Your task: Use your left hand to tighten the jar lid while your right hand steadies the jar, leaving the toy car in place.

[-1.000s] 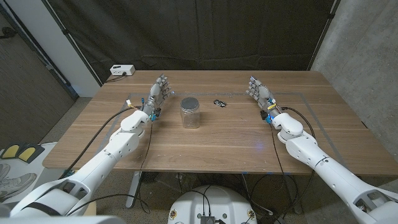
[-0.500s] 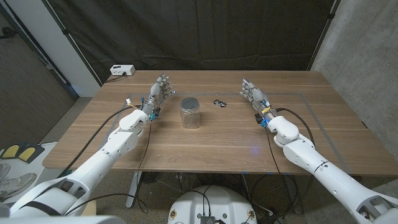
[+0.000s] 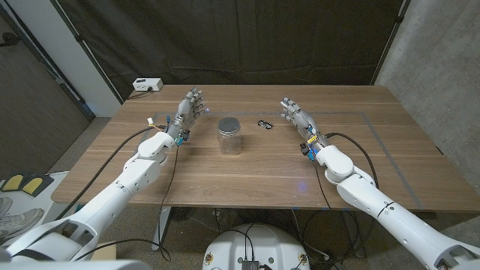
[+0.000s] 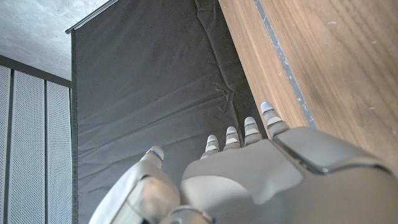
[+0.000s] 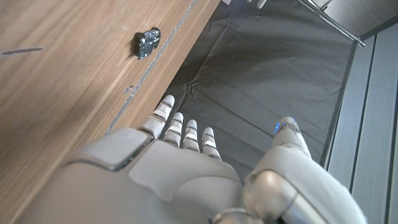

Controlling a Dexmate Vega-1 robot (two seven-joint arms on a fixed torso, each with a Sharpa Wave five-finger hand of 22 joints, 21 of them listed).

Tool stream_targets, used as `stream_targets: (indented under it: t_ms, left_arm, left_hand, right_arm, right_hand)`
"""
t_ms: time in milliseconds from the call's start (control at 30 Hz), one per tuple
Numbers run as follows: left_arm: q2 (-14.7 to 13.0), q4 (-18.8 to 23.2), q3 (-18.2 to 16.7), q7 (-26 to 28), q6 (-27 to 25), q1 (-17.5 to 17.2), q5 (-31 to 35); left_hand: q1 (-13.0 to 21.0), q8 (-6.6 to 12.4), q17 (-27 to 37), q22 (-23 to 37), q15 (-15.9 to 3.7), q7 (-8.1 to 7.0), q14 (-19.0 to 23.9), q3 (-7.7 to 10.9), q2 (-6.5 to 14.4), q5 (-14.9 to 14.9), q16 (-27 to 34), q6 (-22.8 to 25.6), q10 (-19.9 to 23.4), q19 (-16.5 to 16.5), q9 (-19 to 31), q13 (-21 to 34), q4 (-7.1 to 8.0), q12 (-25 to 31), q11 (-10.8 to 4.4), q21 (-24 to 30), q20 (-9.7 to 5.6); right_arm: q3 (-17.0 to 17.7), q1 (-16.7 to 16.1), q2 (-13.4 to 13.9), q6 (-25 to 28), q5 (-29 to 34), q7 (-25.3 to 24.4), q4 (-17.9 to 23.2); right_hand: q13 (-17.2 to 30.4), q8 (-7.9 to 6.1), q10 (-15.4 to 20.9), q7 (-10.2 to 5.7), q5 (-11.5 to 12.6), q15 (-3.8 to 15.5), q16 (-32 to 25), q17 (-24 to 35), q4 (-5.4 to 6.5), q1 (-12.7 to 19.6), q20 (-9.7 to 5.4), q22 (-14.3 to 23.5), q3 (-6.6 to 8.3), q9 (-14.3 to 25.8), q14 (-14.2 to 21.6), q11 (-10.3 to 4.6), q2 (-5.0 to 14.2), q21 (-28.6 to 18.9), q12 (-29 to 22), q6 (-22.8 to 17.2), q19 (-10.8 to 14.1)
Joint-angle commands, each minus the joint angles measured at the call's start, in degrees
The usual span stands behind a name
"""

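The table (image 3: 247,169) carries the jar (image 3: 229,136) near its middle, toward the near edge, lid on and untouched — nothing of the tightening is done yet. The left hand (image 3: 187,114) and right hand (image 3: 298,118) flank it well apart, fingers spread and holding nothing — both must close in. The toy car (image 3: 265,124) sits just beyond the jar, toward the right hand.

A clear jar (image 3: 229,139) with a grey lid (image 3: 229,124) and a black toy car (image 3: 265,124) on a brown wood-grain table (image 3: 262,169).

Bare table flanks the jar (image 3: 229,135); the toy car (image 3: 264,124) apparently sits near its right.
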State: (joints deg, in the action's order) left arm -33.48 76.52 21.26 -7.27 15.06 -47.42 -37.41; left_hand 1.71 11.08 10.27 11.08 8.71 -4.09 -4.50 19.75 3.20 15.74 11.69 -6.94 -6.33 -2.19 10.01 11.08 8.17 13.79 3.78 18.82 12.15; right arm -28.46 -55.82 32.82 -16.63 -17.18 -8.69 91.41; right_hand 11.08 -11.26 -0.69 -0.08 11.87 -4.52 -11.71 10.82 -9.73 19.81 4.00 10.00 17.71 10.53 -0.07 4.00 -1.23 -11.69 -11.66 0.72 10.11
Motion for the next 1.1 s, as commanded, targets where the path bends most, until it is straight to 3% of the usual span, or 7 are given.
stream_targets:
  t_ms: [33, 600, 700, 800, 900, 967, 1100]
  left_arm:
    - [-2.8, 3.2, -0.6, 0.0, -0.2, -1.3, 1.0]
    - [-6.0, 5.8, 0.4, -2.3, 2.3, -0.1, 5.7]
    - [-6.3, 5.9, 0.7, -3.1, 2.4, 0.4, 5.9]
    - [-6.5, 6.2, 0.8, -3.7, 2.4, 0.7, 6.1]
    - [-7.0, 6.6, 1.0, -4.2, 2.2, 1.1, 6.5]
    - [-7.1, 6.9, 1.1, -4.3, 2.2, 1.3, 6.8]
    - [-7.9, 8.0, 1.5, -4.7, 1.7, 1.9, 7.9]
  left_hand:
    - [0.7, 0.44, 0.2, 0.1, -0.23, -0.44, 0.2, 0.02, -0.3, -0.4, -0.2, 0.2, 0.4, 0.3, 0.2, 0.2, -0.70, 0.3, -0.07, -0.4, 0.02]
    - [3.6, 0.83, 0.2, 0.0, -1.09, -0.21, 0.9, -0.41, -3.1, -1.1, -0.3, 1.9, 0.8, 1.0, 0.3, 0.3, -3.80, 0.2, -0.56, -0.7, 0.00]
    - [4.0, 0.75, 0.2, 0.0, -1.07, -0.13, 0.9, -0.43, -3.4, -1.2, -0.4, 1.7, 0.7, 1.0, 0.3, 0.3, -4.20, 0.1, -0.64, -0.8, 0.02]
    - [4.4, 0.71, 0.2, 0.0, -1.02, -0.09, 1.1, -0.46, -3.6, -1.3, -0.3, 1.7, 0.9, 1.0, 0.3, 0.4, -4.60, 0.1, -0.60, -0.9, 0.02]
    - [5.0, 0.70, 0.2, 0.0, -1.10, -0.04, 1.7, -0.49, -4.0, -1.4, -0.1, 1.8, 1.3, 1.1, 0.4, 0.4, -5.15, 0.2, -0.55, -1.0, 0.02]
    - [5.3, 0.68, 0.2, 0.0, -1.09, 0.02, 1.9, -0.50, -4.2, -1.4, -0.1, 1.7, 1.3, 1.1, 0.4, 0.4, -5.40, 0.2, -0.58, -1.0, 0.02]
    - [6.1, 0.65, 0.3, 0.0, -1.25, 0.05, 3.0, -0.55, -4.7, -1.6, 0.2, 1.7, 1.1, 1.1, 0.4, 0.5, -6.17, 0.1, -0.61, -1.1, 0.03]
  right_arm:
    - [-1.9, -2.3, 0.4, 2.6, 8.3, -5.1, 4.8]
    - [-3.8, -5.2, 1.8, 9.4, 16.1, -8.9, 10.8]
    - [-4.1, -5.6, 2.2, 11.6, 16.8, -8.9, 12.2]
    - [-4.7, -5.5, 2.4, 12.9, 17.1, -8.4, 12.5]
    - [-5.4, -5.2, 2.1, 13.5, 17.8, -8.3, 12.2]
    - [-6.0, -4.9, 2.1, 13.7, 18.4, -8.3, 12.0]
    - [-6.9, -4.4, 1.9, 14.7, 19.6, -8.4, 11.8]
  right_hand:
    - [0.3, -0.36, 0.2, 0.48, 0.6, -0.10, -0.2, 0.1, -0.49, 0.8, -0.07, 0.1, 0.04, 0.4, 0.4, 0.34, -0.84, -0.2, 0.0, 0.4, 0.5]
    - [0.6, 0.20, -4.5, 0.53, 2.9, 1.01, 0.7, 0.4, -0.49, 7.2, -1.91, 0.2, -1.12, 0.7, -2.3, -1.55, -5.73, 0.6, 0.9, 4.2, -1.2]
    - [0.7, 0.31, -5.1, 0.22, 3.3, 0.83, 0.7, 0.4, -0.32, 8.1, -0.31, 0.2, -1.46, 0.7, -2.7, -1.78, -6.41, 0.7, 0.9, 5.1, -1.8]
    - [0.9, 0.10, -5.8, 0.11, 4.0, 1.46, 0.6, 0.4, 0.08, 10.1, 5.22, 0.3, -2.21, 0.9, -3.3, -2.17, -7.31, 0.4, 0.6, 5.7, -1.5]
    - [0.9, 0.07, -6.0, 0.21, 4.3, 1.81, 0.5, 0.4, 0.20, 10.6, 6.72, 0.3, -2.43, 0.9, -3.3, -2.35, -7.42, 0.2, 0.6, 5.9, -1.1]
    - [0.9, 0.07, -6.1, 0.34, 4.4, 2.07, 0.4, 0.4, 0.22, 10.9, 6.60, 0.3, -2.55, 0.9, -3.3, -2.28, -7.51, 0.1, 0.5, 6.0, -0.8]
    - [1.0, -0.02, -6.2, 0.83, 4.8, 2.06, 0.3, 0.4, 0.37, 12.0, 3.19, 0.3, -3.04, 1.0, -3.3, -2.01, -7.70, 0.4, 0.3, 6.4, -1.3]
